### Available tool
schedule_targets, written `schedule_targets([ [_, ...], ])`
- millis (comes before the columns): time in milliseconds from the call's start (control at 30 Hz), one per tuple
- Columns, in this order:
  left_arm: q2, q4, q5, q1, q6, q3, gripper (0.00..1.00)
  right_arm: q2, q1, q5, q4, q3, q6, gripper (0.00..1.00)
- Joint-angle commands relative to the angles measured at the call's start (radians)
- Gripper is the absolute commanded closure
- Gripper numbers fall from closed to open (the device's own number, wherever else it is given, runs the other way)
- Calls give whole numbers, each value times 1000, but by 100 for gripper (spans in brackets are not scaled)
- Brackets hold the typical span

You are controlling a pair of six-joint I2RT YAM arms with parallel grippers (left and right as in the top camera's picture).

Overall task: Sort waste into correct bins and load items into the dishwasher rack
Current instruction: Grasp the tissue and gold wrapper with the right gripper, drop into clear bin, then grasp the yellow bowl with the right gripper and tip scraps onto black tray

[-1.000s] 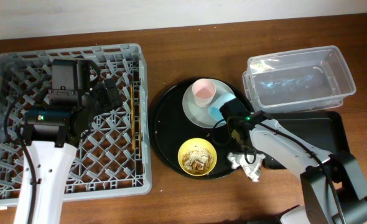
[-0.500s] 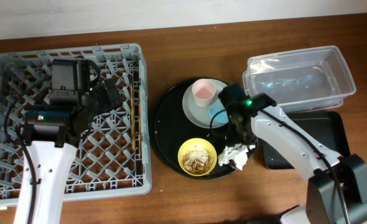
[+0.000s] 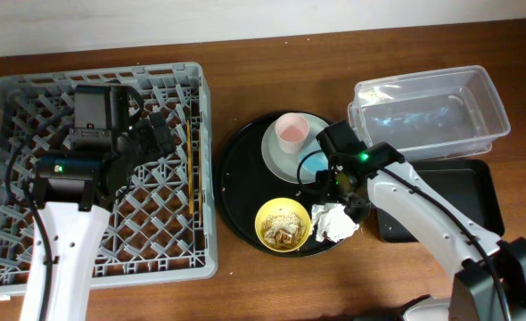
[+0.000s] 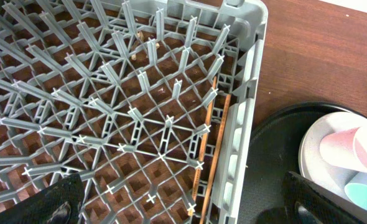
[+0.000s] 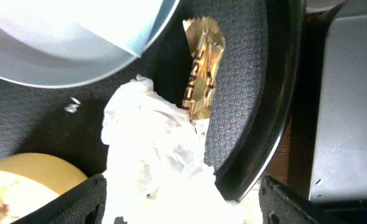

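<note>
The crumpled white napkin (image 3: 334,223) (image 5: 152,162) lies on the round black tray's right edge, between the spread fingers (image 5: 78,199) of my open right gripper (image 3: 341,203) (image 5: 190,205). Just beyond it lies the brown-gold wrapper (image 5: 201,68). The yellow bowl (image 3: 283,225) (image 5: 28,180) holds brown food scraps. The pink cup (image 3: 291,132) and the light-blue cup (image 3: 315,163) (image 5: 65,43) sit on the pale plate (image 3: 276,153). My left gripper (image 3: 156,134) (image 4: 183,208) hangs open over the grey dishwasher rack (image 3: 94,169) (image 4: 109,112). The chopsticks (image 3: 194,178) (image 4: 211,143) lie along the rack's right wall.
The clear tub (image 3: 428,111) stands at the back right, with the shallow black rectangular tray (image 3: 450,201) (image 5: 351,112) in front of it. The round black tray (image 3: 236,178) (image 5: 277,124) sits between the rack and these bins.
My right gripper shifted the napkin slightly left at the round tray's edge, then opened. The left arm has not moved.
</note>
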Motion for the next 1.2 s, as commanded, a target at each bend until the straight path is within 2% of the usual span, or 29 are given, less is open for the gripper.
schedule_targets([
  [0, -6, 2, 0, 3, 1, 11, 1, -10, -2, -68, -2, 11, 51, 5],
  [133, -6, 2, 0, 3, 1, 11, 1, 25, 3, -108, 146, -118, 92, 5],
  [233, -6, 2, 0, 3, 1, 11, 1, 58, 3, -109, 250, -214, 92, 18],
  [267, -6, 2, 0, 3, 1, 11, 1, 68, 3, -109, 301, -246, 92, 35],
  [333, -6, 2, 0, 3, 1, 11, 1, 68, 3, -110, 305, -249, 91, 56],
  [367, -6, 2, 0, 3, 1, 11, 1, 57, -3, -125, 275, -232, 87, 71],
  [433, -6, 2, 0, 3, 1, 11, 1, 0, -22, -125, 151, -108, 15, 93],
  [467, -6, 2, 0, 3, 1, 11, 1, -31, -35, -120, 92, -26, -25, 96],
  [567, -6, 2, 0, 3, 1, 11, 1, -95, -130, 72, -3, 154, -45, 96],
  [600, -6, 2, 0, 3, 1, 11, 1, -89, -203, 154, 50, 155, -45, 96],
  [667, -6, 2, 0, 3, 1, 11, 1, -39, -330, 172, 207, 145, -50, 96],
  [733, -6, 2, 0, 3, 1, 11, 1, 74, -433, 172, 404, 145, -129, 96],
  [867, -6, 2, 0, 3, 1, 11, 1, 180, -510, 172, 542, 146, -131, 94],
  [900, -6, 2, 0, 3, 1, 11, 1, 180, -517, 172, 553, 146, -131, 69],
  [933, -6, 2, 0, 3, 1, 11, 1, 179, -517, 172, 557, 146, -142, 40],
  [967, -6, 2, 0, 3, 1, 11, 1, 174, -517, 145, 541, 151, -229, 12],
  [1000, -6, 2, 0, 3, 1, 11, 1, 161, -517, 130, 489, 180, -275, 6],
  [1033, -6, 2, 0, 3, 1, 11, 1, 146, -517, 130, 418, 228, -280, 5],
  [1067, -6, 2, 0, 3, 1, 11, 1, 127, -517, 109, 274, 319, -280, 5],
  [1100, -6, 2, 0, 3, 1, 11, 1, 111, -514, 12, 111, 423, -283, 5],
  [1167, -6, 2, 0, 3, 1, 11, 1, 93, -467, -308, -192, 593, -425, 12],
])
